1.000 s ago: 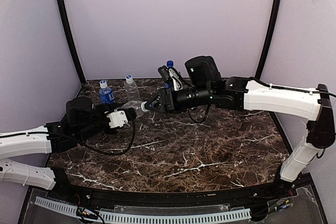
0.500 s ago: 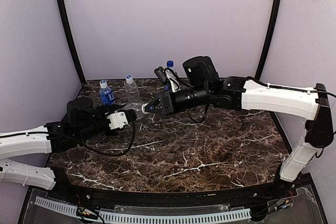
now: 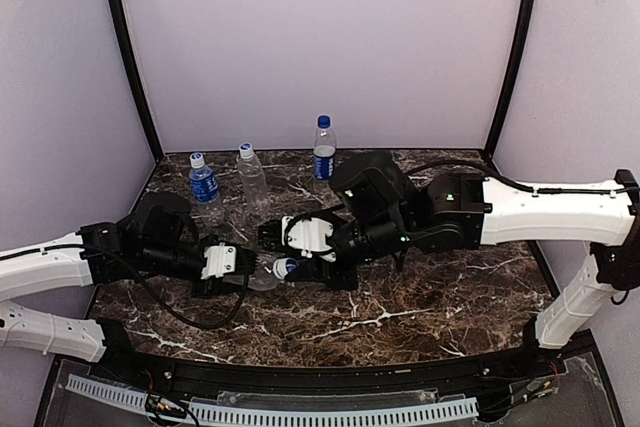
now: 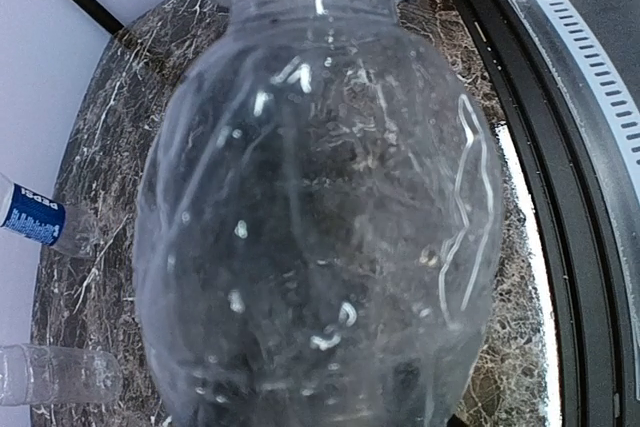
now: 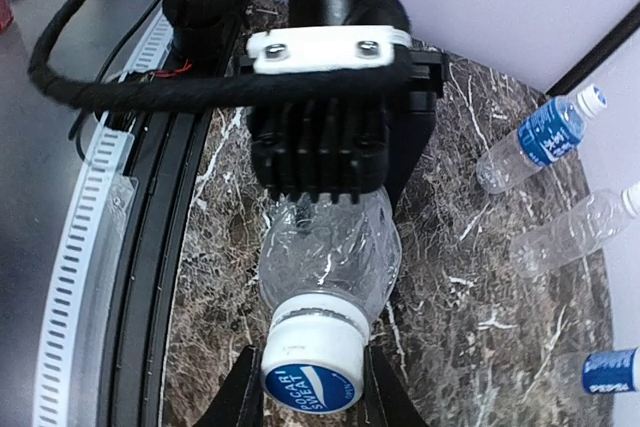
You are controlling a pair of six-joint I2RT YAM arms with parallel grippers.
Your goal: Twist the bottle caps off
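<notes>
At the back of the tabletop [image 3: 450, 307] the left bottle [image 3: 203, 180], the middle bottle [image 3: 250, 175] and the right bottle [image 3: 323, 151] stand in a row, and in front of them a fourth bottle [image 3: 264, 273] is held sideways between the left gripper [image 3: 238, 269] and the right gripper [image 3: 286, 269], with its cap [image 5: 311, 367] toward the right one.

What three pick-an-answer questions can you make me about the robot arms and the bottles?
1. Where is the held bottle? A) standing at the back B) sideways between both grippers C) under an arm's base
2. How many bottles stand upright at the back? A) one B) five C) three
3. What is the right gripper doing? A) squeezing the cap B) hanging wide open C) hiding out of view
Answers: B, the left gripper holds its body opposite the right one; C, three stand apart there; A, it pinches the cap's sides.
</notes>
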